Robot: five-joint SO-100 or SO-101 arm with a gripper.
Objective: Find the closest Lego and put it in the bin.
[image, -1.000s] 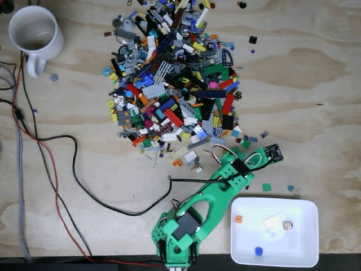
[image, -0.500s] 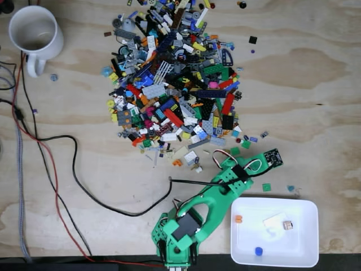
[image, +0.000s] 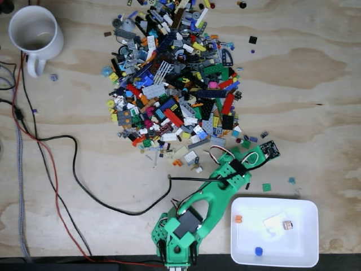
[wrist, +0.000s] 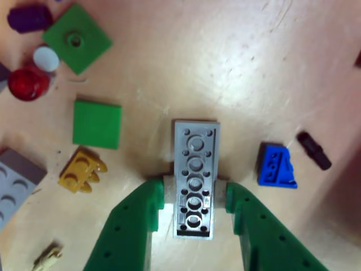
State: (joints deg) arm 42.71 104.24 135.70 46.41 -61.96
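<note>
In the wrist view the Lego (wrist: 196, 178), a light grey 2 by 6 plate lying hollow side up, rests flat on the wood. My green gripper (wrist: 194, 189) is closed on the plate's near half. A fingertip presses against each side of the plate. In the fixed view the gripper (image: 248, 153) reaches the lower right fringe of the brick pile and covers the Lego. The bin (image: 307, 208), a shallow white tray, sits right of the arm's base and holds a few small pieces.
The big mixed brick pile (image: 175, 84) fills the upper middle. Around the Lego lie two green tiles (wrist: 97, 124), a yellow piece (wrist: 82, 170), a blue wedge (wrist: 276, 166) and a black peg (wrist: 313, 150). A white mug (image: 35, 33) stands top left; cables (image: 62, 169) run along the left.
The gripper head has shifted slightly up and left, away from the bin's corner and toward the pile's edge. Nothing in the bin or pile has moved.
</note>
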